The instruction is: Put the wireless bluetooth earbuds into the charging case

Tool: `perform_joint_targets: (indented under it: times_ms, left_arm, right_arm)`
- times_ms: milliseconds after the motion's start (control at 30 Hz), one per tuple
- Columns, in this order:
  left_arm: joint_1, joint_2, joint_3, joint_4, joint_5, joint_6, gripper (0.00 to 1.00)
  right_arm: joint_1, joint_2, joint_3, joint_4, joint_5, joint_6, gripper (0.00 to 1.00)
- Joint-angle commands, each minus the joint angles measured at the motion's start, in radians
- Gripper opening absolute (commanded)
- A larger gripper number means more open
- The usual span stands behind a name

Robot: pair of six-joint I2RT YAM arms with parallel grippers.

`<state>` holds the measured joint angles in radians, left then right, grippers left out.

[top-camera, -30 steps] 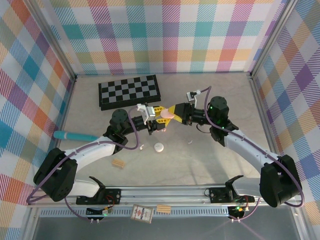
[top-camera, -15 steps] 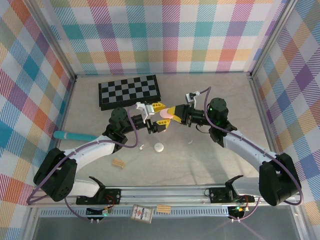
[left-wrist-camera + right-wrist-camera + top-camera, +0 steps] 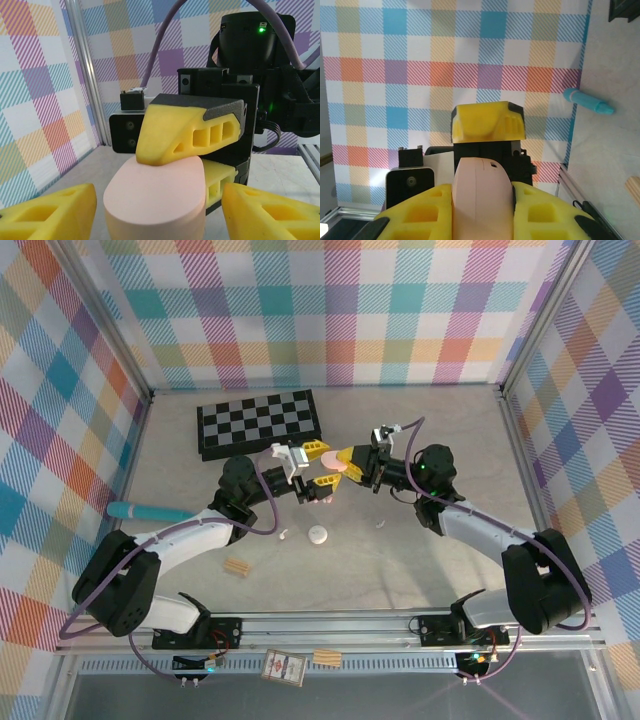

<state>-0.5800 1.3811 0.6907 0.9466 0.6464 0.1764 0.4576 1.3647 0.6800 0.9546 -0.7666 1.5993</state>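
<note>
Right gripper (image 3: 482, 215) is clamping the pink charging case (image 3: 155, 200) aloft, left gripper (image 3: 159, 217) is straddling it released, and earbuds (image 3: 283, 534) are lying uninserted on the table (image 3: 400, 570).

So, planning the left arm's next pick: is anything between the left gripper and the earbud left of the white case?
No. The pink case, clamped by the right gripper, sits inside the open left gripper. The earbud lies apart on the table, beside the white case.
</note>
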Motion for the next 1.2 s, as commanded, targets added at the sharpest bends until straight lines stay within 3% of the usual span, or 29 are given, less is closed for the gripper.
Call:
perform_joint_targets:
  times_ms: [0,233,433,1167]
  left_arm:
    - [0.002,0.014,-0.002,0.058,0.029,0.013,0.69]
    - [0.000,0.028,0.002,0.067,0.026,0.005,0.67]
    - [0.001,0.030,0.010,0.070,0.036,-0.004,0.55]
    - [-0.001,0.046,0.041,0.100,0.059,-0.075,0.54]
  right_arm:
    - [-0.005,-0.006,0.005,0.096,0.008,0.029,0.08]
    - [-0.005,-0.004,0.005,0.095,0.000,0.023,0.08]
    - [-0.005,-0.007,0.008,0.075,-0.007,0.007,0.08]
    - [-0.004,-0.006,0.007,0.042,-0.010,-0.030,0.07]
